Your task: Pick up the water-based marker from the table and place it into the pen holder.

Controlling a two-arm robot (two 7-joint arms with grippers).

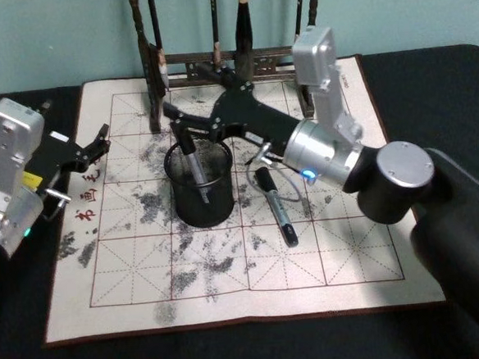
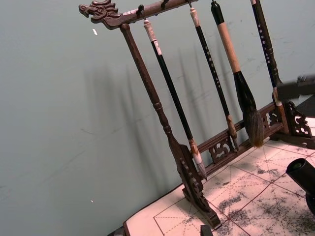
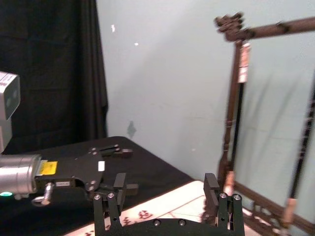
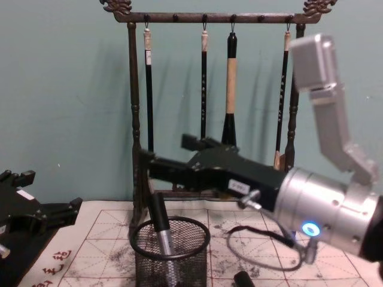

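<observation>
- Fingers (image 3: 211, 189) of my right tool (image 3: 166, 183) stand apart, just above the pen holder (image 1: 194, 211).
- One marker (image 1: 191, 162) leans inside; second marker (image 1: 274, 206) lies beside.
- Left tool (image 1: 97, 144): apart, well off.

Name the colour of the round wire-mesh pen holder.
Black, the round wire-mesh pen holder; best in the head view.

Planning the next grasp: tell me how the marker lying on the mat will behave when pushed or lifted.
The marker is a round barrel lying flat on the mat, so a sideways nudge would probably roll it. It looks slim and rigid, so likely light. Its glossy body may slip in a loose pinch.
</observation>
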